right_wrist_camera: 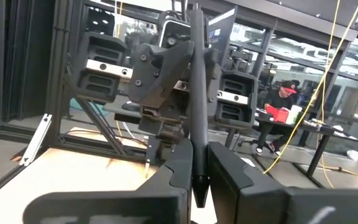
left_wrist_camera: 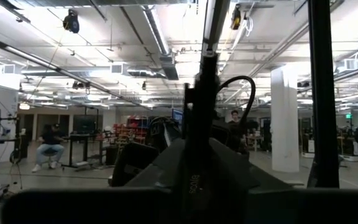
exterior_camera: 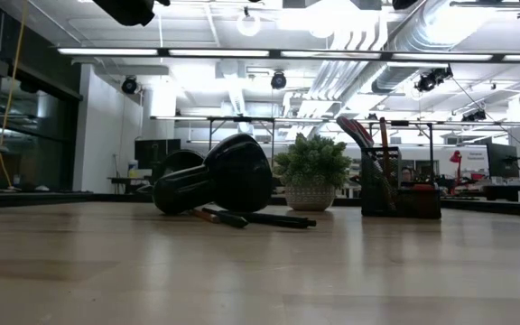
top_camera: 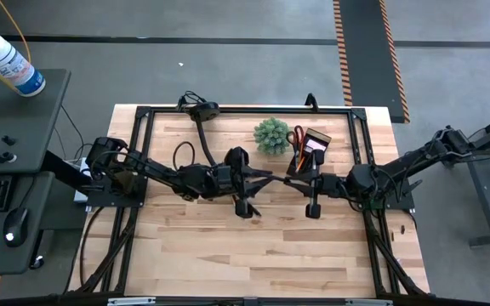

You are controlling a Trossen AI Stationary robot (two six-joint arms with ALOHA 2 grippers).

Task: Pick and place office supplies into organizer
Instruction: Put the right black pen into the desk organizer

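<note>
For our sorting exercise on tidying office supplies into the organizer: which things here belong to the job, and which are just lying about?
Job: organizer, scissors, dark pen held by the right gripper, pencils on the table.
Lying about: plant, desk lamp, bottle.

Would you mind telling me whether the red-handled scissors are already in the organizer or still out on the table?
In. The red-handled scissors stand handles-up inside the organizer, beside the plant.

Both arms reach inward to mid-worktop; left tool [top_camera: 266, 177] and right tool [top_camera: 289, 180] meet tip to tip, fingers closed
</note>
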